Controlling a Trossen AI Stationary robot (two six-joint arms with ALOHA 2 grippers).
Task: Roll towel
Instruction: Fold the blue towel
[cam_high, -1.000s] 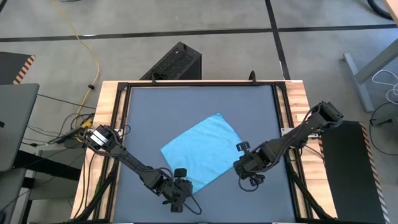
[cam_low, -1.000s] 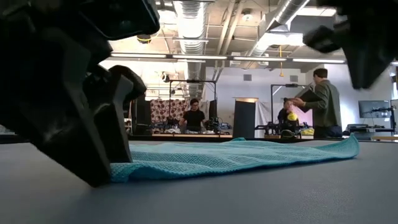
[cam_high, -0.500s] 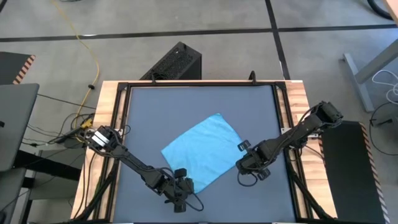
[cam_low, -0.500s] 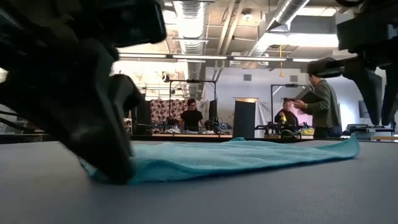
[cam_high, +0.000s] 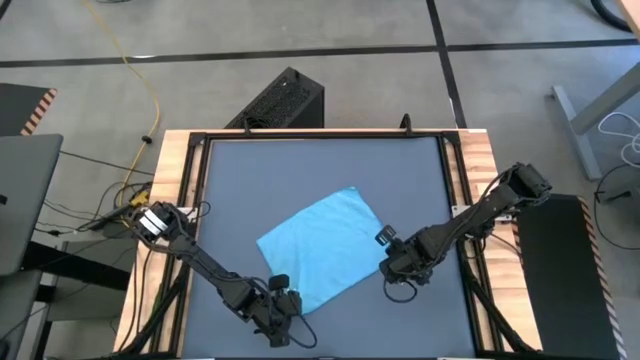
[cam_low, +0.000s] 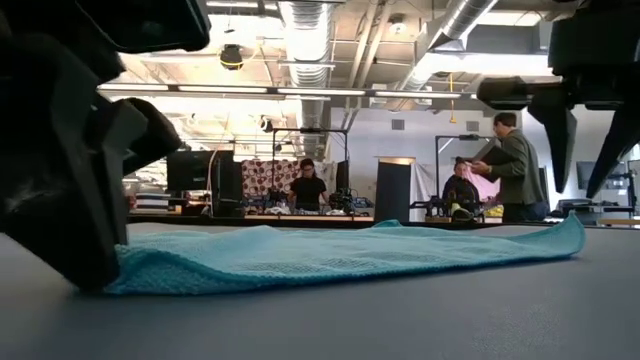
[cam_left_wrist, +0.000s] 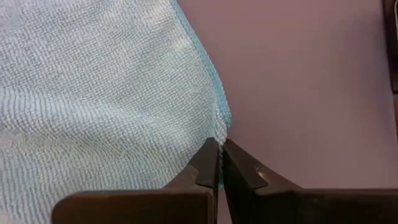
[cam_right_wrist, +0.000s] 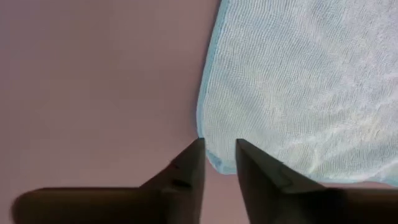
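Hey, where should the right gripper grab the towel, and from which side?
Best bet is the towel corner nearest the right gripper, approached from above. The cloth lies flat on the table, so only an edge or corner offers a pinch. The left gripper is shut on the opposite near corner.

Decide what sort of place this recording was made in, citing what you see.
Probably an open robotics lab or workshop: exposed ceiling ducts, equipment racks behind the dark grey table, and people at benches.
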